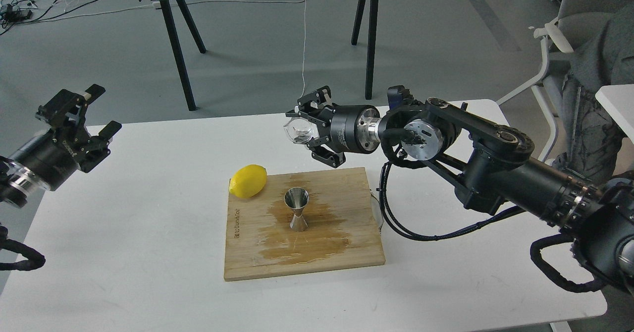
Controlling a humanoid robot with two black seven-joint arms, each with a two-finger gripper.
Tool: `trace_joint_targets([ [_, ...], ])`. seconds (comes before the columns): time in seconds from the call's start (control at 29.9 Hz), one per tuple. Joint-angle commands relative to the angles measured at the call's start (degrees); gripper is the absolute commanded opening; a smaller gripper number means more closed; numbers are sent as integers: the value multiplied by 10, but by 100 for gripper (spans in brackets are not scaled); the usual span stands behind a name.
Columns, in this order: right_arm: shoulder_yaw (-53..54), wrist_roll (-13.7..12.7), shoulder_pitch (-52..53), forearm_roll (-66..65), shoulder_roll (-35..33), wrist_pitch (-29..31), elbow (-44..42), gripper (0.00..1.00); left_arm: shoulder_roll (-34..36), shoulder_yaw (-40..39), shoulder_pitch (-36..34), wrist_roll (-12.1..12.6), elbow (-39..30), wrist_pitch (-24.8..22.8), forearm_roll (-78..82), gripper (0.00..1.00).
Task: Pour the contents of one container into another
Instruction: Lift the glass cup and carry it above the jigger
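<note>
R gripper (308, 133) up over far edge of white table (124, 252), fingers clamped on clear glass cup (298, 130); cup lies on its side, mouth pointing left, held in air above and behind the cutting board (346, 252). Can't tell if any liquid left inside. Steel jigger (297, 209) stands upright near centre of board, below and nearer than cup, not touching it. Wet dark patch on wood around jigger base, spreading toward near edge of board. Lemon (248, 181) sits at board's far-left corner, partly on board, apart from jigger. L gripper (94, 119) hangs over left side of table, fingers spread, holding nothing, well apart from board. Bkgd: another table on black legs, grey floor.
</note>
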Motion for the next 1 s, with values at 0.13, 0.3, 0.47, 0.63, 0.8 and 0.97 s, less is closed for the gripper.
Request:
trace_joint_targets([
  [0.13,-33,0,3,-61,-40,56,23,32,-2,0,-2,0,-1,0,0,99],
  [0.3,-36,1,9,-91,-41,91,23,32,-2,0,-2,0,-1,0,0,99],
  [0.47,-38,1,18,-115,-35,107,22,32,-1,0,-1,0,-1,0,-1,99],
  [0.63,-38,4,19,-142,-34,125,22,32,0,0,-1,0,-2,0,-1,99],
  [0.8,-53,8,30,-166,-33,152,22,32,0,-1,-1,0,-2,0,-1,99],
  [0.97,-67,13,37,-182,-28,162,22,32,0,-1,-1,0,-2,0,-1,99],
])
